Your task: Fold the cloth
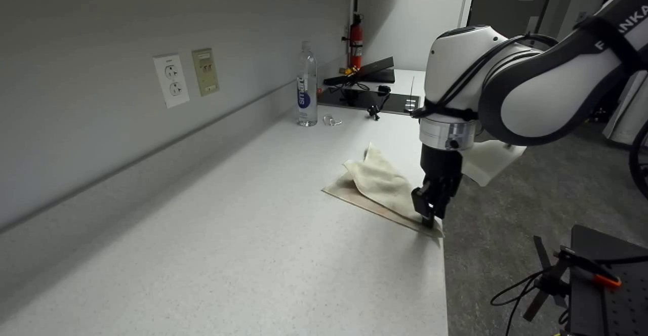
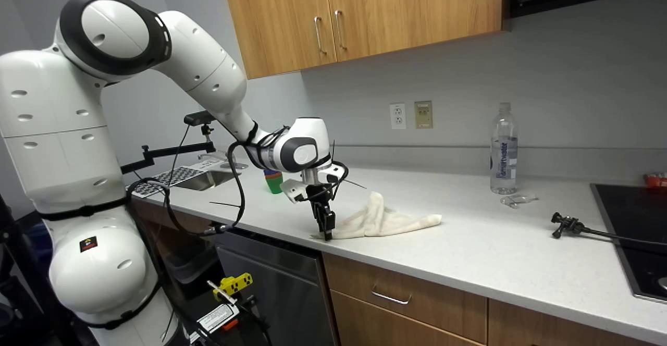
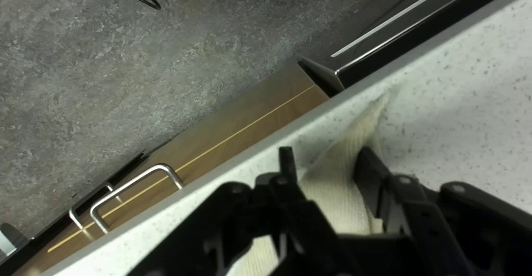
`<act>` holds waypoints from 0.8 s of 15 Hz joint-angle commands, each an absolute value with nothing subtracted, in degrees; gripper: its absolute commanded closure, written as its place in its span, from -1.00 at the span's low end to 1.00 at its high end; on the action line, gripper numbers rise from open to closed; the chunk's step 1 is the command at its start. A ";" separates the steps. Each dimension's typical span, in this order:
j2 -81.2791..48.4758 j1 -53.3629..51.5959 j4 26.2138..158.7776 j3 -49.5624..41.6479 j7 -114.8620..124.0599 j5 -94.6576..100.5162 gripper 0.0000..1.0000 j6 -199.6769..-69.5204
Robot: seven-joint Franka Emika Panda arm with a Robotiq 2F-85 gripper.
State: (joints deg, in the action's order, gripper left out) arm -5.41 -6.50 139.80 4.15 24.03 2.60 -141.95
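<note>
A cream cloth (image 1: 379, 179) lies rumpled near the front edge of the counter, with a flap folded over its lower layer. It also shows in an exterior view (image 2: 372, 223), where a ridge stands up in its middle. My gripper (image 1: 429, 219) points down at the cloth's near corner, close to the counter edge; it also shows in an exterior view (image 2: 326, 234). In the wrist view the fingers (image 3: 327, 159) are apart, with a strip of the cloth (image 3: 336, 197) between them. The right finger touches or nearly touches the cloth; the left stands clear of it.
The counter's front edge (image 3: 232, 166) drops to the floor beside the gripper. A water bottle (image 1: 307, 88) stands by the wall, with a clear plastic piece (image 1: 332, 120) beside it. A black cooktop (image 2: 635, 231) and a small black clamp (image 2: 568, 225) lie farther along. Green cups (image 2: 274, 182) stand behind the arm.
</note>
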 commanded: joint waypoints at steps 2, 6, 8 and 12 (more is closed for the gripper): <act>-6.04 -6.08 138.37 4.54 20.16 -2.91 0.90 -141.15; -5.81 -6.02 139.07 4.00 20.37 -2.84 1.00 -140.35; -4.99 -6.02 140.41 3.65 20.80 -1.71 0.99 -138.17; -2.76 -6.32 142.91 3.54 21.12 0.94 0.99 -131.87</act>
